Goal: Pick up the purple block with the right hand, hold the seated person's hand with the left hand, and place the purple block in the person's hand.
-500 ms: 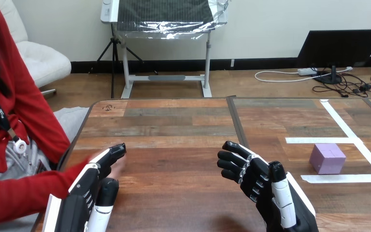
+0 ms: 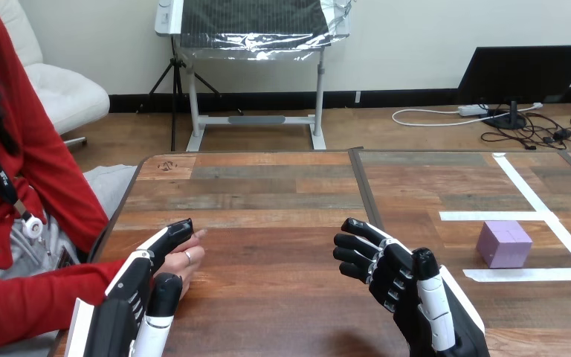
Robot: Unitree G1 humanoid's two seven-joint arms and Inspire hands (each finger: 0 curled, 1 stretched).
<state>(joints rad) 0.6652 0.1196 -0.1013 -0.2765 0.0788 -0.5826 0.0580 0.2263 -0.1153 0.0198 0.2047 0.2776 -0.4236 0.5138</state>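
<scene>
A purple block (image 2: 503,243) rests on the table at the right, inside white tape lines. My right hand (image 2: 405,286) hovers left of it, well apart, fingers relaxed and empty. At the lower left my left hand (image 2: 149,286) lies with straight fingers over the person's hand (image 2: 188,260), which rests on the table beneath it with its fingertips showing past mine. I see no finger of mine curled round the person's hand.
White tape lines (image 2: 529,217) mark a box on the right half of the wooden table (image 2: 268,201). A seam (image 2: 366,193) runs down the table's middle. The person sits at the left edge.
The person's hand has slid further onto the table under my left hand, showing more of its fingers. Both of my hands have stayed in place.
</scene>
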